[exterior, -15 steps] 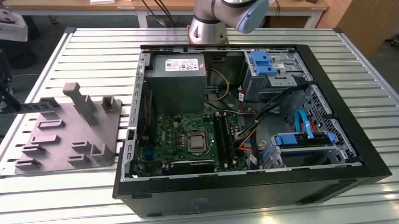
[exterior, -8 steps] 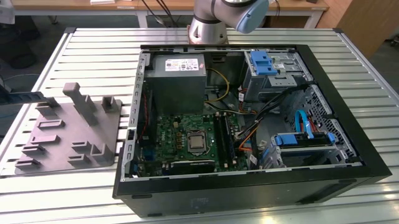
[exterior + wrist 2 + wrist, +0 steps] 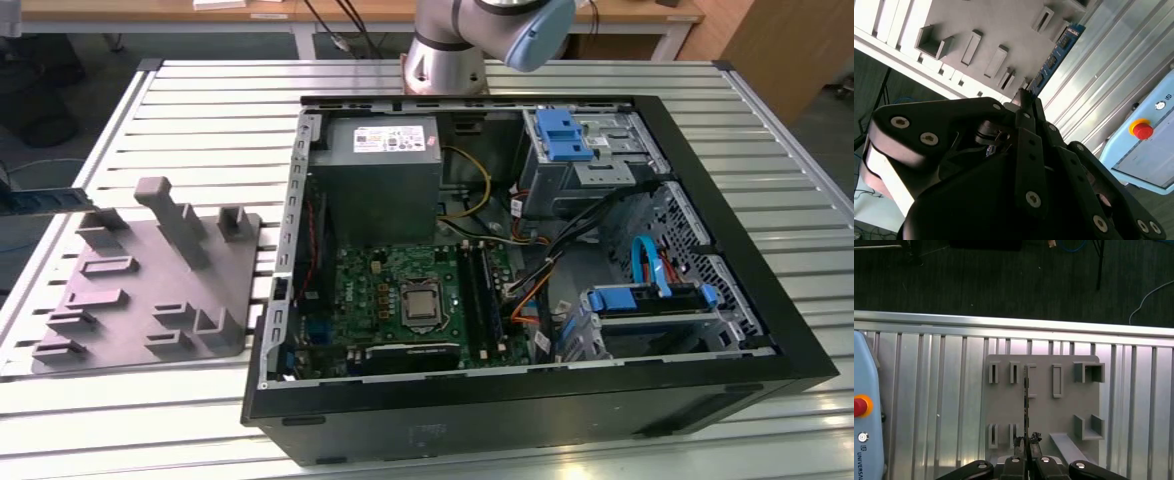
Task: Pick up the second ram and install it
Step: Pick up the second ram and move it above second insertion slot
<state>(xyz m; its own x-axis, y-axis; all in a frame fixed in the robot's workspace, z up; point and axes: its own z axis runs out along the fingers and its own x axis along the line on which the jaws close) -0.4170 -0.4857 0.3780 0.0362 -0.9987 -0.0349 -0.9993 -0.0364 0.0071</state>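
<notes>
My gripper (image 3: 1026, 441) is shut on the second ram (image 3: 1026, 400), a slim dark board seen edge-on and sticking out past the fingertips. In the second wrist view the ram (image 3: 1056, 55) shows its blue-green face with small chips, clamped at one end by the gripper (image 3: 1026, 97). Beyond the stick lies the grey moulded block (image 3: 1046, 410) with slots and posts, on the slatted metal table. The block (image 3: 147, 280) is at the exterior view's left. Beside it stands the open computer case (image 3: 534, 400) with its green motherboard (image 3: 400, 300).
A light-blue pendant with a red stop button (image 3: 1142, 130) lies on the slatted table (image 3: 929, 390) near the block. The arm's base (image 3: 447, 60) stands behind the case. Inside the case are a power supply (image 3: 380, 170), cables and blue drive brackets (image 3: 647, 300).
</notes>
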